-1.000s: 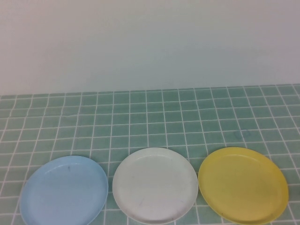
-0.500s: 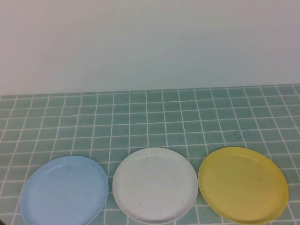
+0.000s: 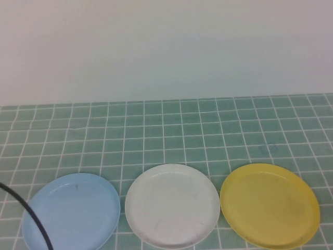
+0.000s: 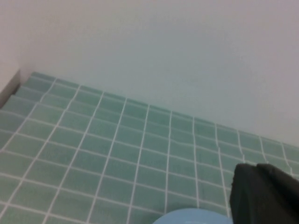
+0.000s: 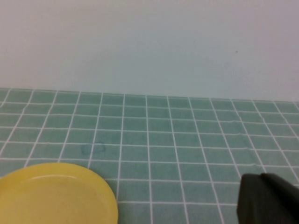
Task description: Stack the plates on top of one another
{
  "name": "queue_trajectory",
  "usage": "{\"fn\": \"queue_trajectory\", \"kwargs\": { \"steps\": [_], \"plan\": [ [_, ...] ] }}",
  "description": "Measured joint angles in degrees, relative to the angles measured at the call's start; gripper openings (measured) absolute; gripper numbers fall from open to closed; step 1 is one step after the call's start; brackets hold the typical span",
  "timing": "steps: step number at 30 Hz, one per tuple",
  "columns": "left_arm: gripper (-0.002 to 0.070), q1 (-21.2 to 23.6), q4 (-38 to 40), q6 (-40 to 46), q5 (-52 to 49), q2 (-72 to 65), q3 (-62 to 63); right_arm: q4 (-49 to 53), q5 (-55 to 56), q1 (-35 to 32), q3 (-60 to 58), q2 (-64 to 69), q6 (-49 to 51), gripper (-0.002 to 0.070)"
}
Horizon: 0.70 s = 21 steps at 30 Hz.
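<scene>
The green-tiled counter [image 3: 171, 125] carries three plates in a row along its near edge, unstacked: light blue plate [image 3: 73, 213] left, white plate [image 3: 171, 205] middle, yellow plate [image 3: 269, 204] right. A black cable [image 3: 31, 213] crosses the blue one. The left claw [image 4: 264, 193] and right claw [image 5: 266, 198], both pressed together, hold nothing.

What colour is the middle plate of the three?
White; the middle plate shows best in the high view, between the light blue plate and the yellow plate.

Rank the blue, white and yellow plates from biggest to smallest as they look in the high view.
1. Yellow plate and white plate: look alike.
2. Light blue plate: cut off by the frame edge, so unsure; probably the same.
</scene>
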State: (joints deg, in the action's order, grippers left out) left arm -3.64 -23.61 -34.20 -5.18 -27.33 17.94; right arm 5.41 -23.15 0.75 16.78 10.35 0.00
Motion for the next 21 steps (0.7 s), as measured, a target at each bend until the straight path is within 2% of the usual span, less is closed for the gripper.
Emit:
{"fn": "queue_trajectory", "kwargs": {
  "steps": [13,21],
  "plan": [
    [0.0000,0.0,-3.4,-0.2,6.2,-7.9,0.0,0.0,1.8,0.0,-1.2,0.0,0.0,-0.0002],
    [0.0000,0.0,-3.4,-4.6,1.5,-9.7,0.1,0.0,4.3,0.0,-2.3,0.1,0.0,-0.0002]
  ]
}}
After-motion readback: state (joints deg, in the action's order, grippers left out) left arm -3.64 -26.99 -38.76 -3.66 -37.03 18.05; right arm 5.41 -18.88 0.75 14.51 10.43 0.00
